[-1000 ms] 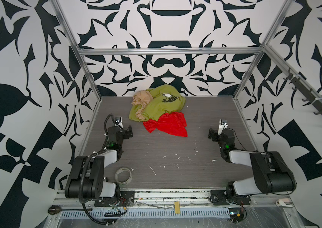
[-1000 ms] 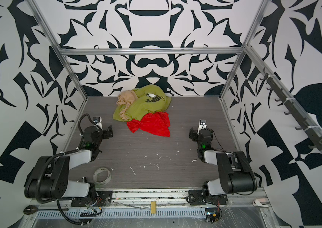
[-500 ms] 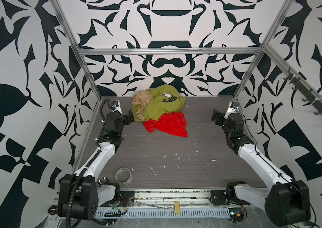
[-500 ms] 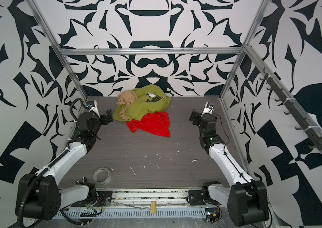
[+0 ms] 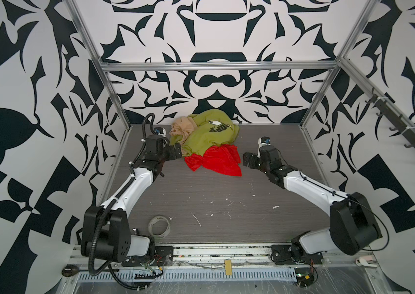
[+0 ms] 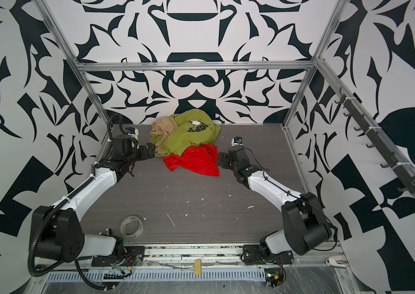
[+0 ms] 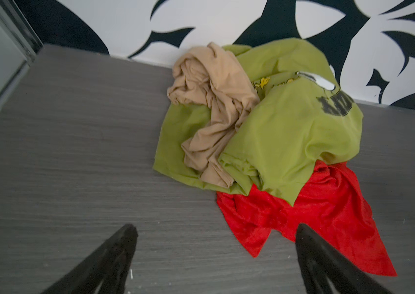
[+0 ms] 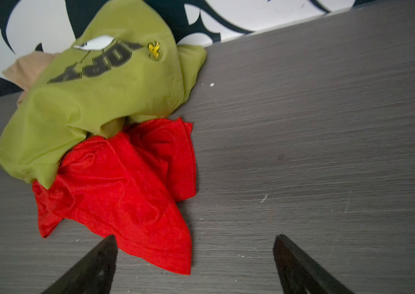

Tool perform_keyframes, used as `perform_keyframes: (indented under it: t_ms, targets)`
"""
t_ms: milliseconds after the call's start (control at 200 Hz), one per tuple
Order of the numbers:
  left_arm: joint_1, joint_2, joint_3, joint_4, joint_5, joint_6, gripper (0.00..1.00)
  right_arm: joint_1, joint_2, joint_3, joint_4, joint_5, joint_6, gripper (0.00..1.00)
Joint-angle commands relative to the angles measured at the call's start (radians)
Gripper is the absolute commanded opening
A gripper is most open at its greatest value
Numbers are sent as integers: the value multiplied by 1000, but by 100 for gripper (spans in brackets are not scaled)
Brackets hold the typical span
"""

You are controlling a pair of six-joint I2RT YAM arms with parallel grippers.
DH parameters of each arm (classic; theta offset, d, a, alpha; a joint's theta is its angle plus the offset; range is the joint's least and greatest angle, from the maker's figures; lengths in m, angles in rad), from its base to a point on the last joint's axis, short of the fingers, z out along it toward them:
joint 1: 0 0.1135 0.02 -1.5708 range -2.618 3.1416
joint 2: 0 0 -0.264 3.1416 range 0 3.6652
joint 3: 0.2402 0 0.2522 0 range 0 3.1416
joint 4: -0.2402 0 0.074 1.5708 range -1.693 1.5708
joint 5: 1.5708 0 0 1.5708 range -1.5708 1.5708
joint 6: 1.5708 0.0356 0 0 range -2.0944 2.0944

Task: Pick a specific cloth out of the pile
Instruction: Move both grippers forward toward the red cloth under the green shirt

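Note:
The pile (image 5: 209, 137) lies at the back of the table against the wall: an olive-green shirt (image 7: 290, 132) with dark lettering and a small beige cloth (image 7: 211, 96) on its left side. The red cloth (image 5: 216, 160) (image 6: 193, 161) spreads out from under the shirt's near edge, partly covered by it. My left gripper (image 5: 177, 151) hovers open just left of the pile, with the red cloth's corner (image 7: 315, 211) near one finger. My right gripper (image 5: 247, 160) is open just right of the red cloth (image 8: 119, 191), whose tip lies on the table below its fingers (image 8: 99, 257). Nothing is held.
A roll of clear tape (image 5: 159, 226) lies near the front left of the grey wood-grain table (image 5: 214, 203). Patterned walls and metal frame posts close in the back and sides. Small white flecks dot the table.
Both arms have unfolded from near the front edge and reached toward the back. Since half a second ago both grippers came inward, close to either side of the pile. The cloths have not moved.

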Motion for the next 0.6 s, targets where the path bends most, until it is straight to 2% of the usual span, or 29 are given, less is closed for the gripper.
perform_keyframes:
  t_ms: [0, 55, 205, 450, 595]
  targets:
    - [-8, 48, 53, -102, 91, -55, 99, 10, 39, 80, 25, -84, -19, 97]
    - [-16, 75, 74, -126, 143, -61, 100, 15, 71, 98, 46, -150, -50, 97]
    - [-56, 144, 123, -166, 250, -67, 100, 25, 171, 201, 1, -218, -98, 97]
    - [-126, 235, 210, -210, 215, -52, 99, 25, 320, 358, -29, -326, -144, 97]
    - [-136, 281, 251, -220, 256, -63, 99, 25, 383, 445, -82, -329, -179, 95]
